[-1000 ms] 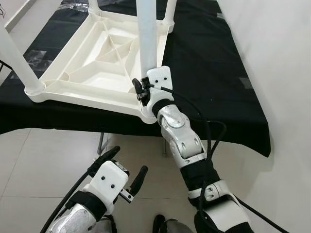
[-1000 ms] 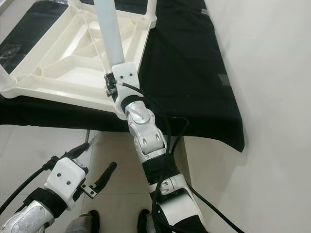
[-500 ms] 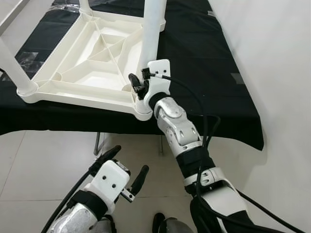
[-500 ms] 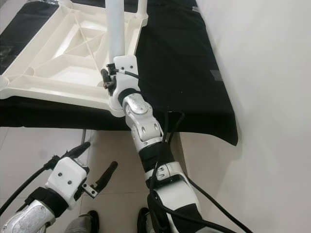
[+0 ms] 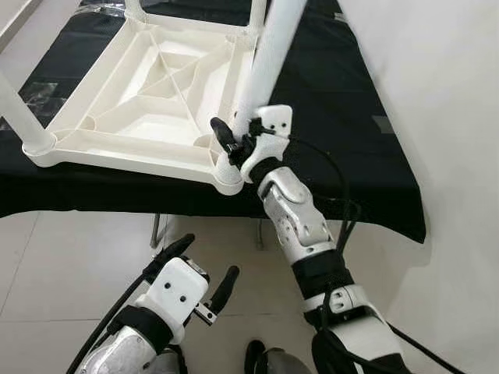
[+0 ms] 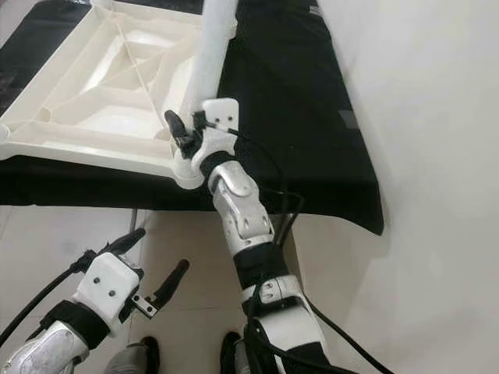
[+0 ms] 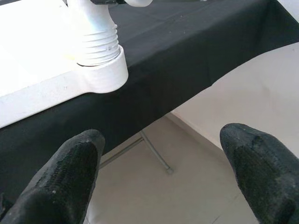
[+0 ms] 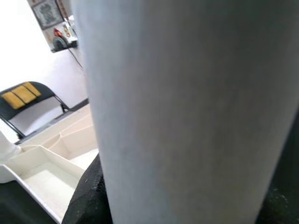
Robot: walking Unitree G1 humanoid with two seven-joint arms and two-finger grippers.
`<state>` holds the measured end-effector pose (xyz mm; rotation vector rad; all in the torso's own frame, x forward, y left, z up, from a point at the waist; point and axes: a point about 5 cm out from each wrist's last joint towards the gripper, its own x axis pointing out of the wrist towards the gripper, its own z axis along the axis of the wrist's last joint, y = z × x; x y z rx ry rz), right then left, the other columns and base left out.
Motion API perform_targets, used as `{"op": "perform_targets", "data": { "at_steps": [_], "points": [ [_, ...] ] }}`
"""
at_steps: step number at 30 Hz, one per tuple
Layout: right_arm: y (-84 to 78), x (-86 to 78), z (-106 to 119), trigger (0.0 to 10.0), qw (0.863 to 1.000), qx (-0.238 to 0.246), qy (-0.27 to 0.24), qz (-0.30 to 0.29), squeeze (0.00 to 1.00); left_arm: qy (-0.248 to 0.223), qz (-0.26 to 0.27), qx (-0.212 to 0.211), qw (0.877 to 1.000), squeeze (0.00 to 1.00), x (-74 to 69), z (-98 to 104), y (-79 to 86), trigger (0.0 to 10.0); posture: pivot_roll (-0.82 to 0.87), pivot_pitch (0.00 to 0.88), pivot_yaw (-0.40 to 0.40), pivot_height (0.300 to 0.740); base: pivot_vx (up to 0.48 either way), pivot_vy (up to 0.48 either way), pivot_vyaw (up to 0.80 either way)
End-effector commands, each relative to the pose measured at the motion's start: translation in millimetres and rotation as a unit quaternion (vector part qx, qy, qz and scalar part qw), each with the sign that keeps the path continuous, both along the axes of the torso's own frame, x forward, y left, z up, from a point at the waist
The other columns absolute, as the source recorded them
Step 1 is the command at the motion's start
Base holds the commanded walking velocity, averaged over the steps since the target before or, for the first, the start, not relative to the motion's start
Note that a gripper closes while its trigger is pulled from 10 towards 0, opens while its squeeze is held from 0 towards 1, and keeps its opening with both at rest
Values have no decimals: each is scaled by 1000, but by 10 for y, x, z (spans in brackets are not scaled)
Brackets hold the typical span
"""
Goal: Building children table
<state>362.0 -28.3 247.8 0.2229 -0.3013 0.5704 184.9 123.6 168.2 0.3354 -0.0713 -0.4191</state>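
The right gripper (image 5: 234, 140) is clamped on a white leg (image 5: 269, 58) just above the near right corner of the upturned tabletop (image 5: 148, 93); the leg leans away from the gripper, up and to the right, its lower end at the corner socket (image 5: 228, 178). The tabletop lies ribs-up on a black cloth (image 5: 343, 117) that spreads under and beyond the gripper, and another leg (image 5: 19, 105) stands at the near left corner, well apart from it. The left gripper (image 5: 199, 269) hangs low over the tiled floor (image 5: 54, 265), below the cloth's edge, its fingers (image 7: 70, 172) spread apart and holding nothing. The right wrist view adds the leg (image 8: 187, 107) pressed close against one black finger (image 8: 88, 196), with a folding chair (image 8: 28, 100) by the far wall. The left wrist view shows the ribbed threaded collar (image 7: 96, 44) seated in the corner socket, and a thin metal support (image 7: 149, 149) under the cloth.
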Motion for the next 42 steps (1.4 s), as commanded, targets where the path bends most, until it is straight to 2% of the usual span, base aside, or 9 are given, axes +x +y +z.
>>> {"op": "perform_targets", "data": {
  "at_steps": [1,6,9,11,20,28,33,37,42],
  "points": [
    [49,-83,-47,10000,996,76,18,42,0,12,-5,3,1000,0,-10,-59,2,10000,208,312,-102,740,0,0,0],
    [-89,-176,257,10000,979,151,-29,134,0,10,-2,6,1000,0,24,-57,28,10000,202,306,-98,740,0,0,0],
    [-169,-449,378,10000,958,97,-92,253,0,9,2,7,1000,0,85,-68,58,10000,179,294,-90,740,0,0,0],
    [-178,-491,373,10000,954,85,-97,269,0,9,4,7,1000,0,102,-72,67,10000,177,292,-89,740,0,0,0],
    [-271,-554,-196,10000,979,-37,-32,196,0,0,58,-30,998,0,217,-28,223,10000,174,258,-83,740,0,0,0],
    [-516,-552,-462,10000,989,-62,27,132,0,-2,65,-66,996,0,195,31,328,10000,174,231,-74,740,199,0,199],
    [-547,-589,-449,10000,985,-67,16,160,0,0,54,-67,996,0,197,32,309,10000,177,226,-71,740,336,0,159],
    [-460,-785,-560,10000,958,-122,20,259,0,-2,45,-69,997,0,199,47,270,10000,182,223,-69,740,337,0,0],
    [-381,-857,-589,10000,951,-123,21,283,0,3,39,-70,997,0,191,27,254,10000,183,224,-70,740,332,0,0]
  ]
}}
